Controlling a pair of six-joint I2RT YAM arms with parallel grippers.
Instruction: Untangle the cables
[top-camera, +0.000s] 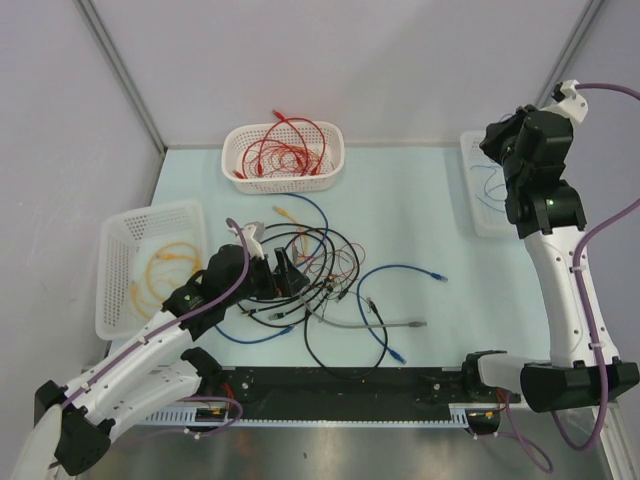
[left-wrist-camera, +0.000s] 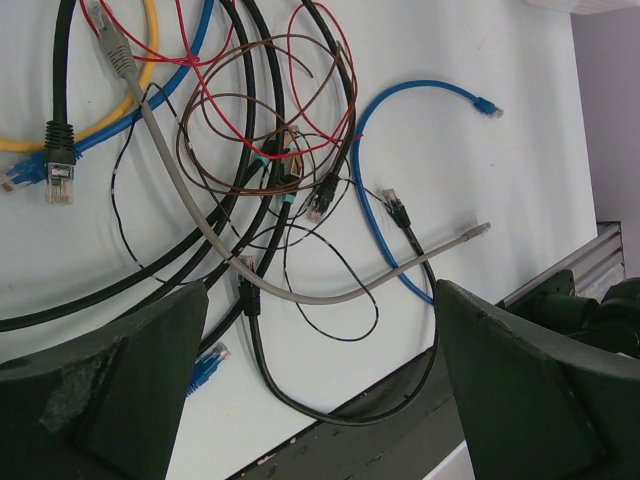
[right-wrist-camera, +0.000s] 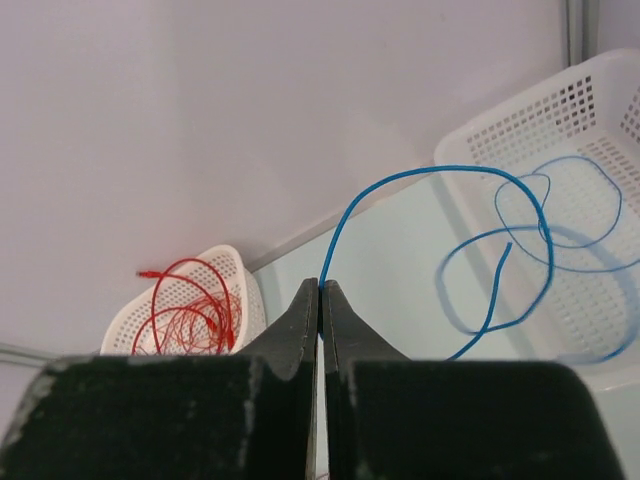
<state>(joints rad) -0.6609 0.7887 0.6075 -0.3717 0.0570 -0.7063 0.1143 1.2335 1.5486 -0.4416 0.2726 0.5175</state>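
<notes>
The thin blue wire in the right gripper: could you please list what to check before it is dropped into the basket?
1. The right gripper is shut on the thin blue wire: ok.
2. The wire's loop hangs over the right basket: ok.
3. The wire is free of the tangle on the table: ok.
4. The left gripper is open above the tangle: ok.
5. Only one cable lies between the left gripper's fingers: not ok; a grey cable and a black cable cross there.
</notes>
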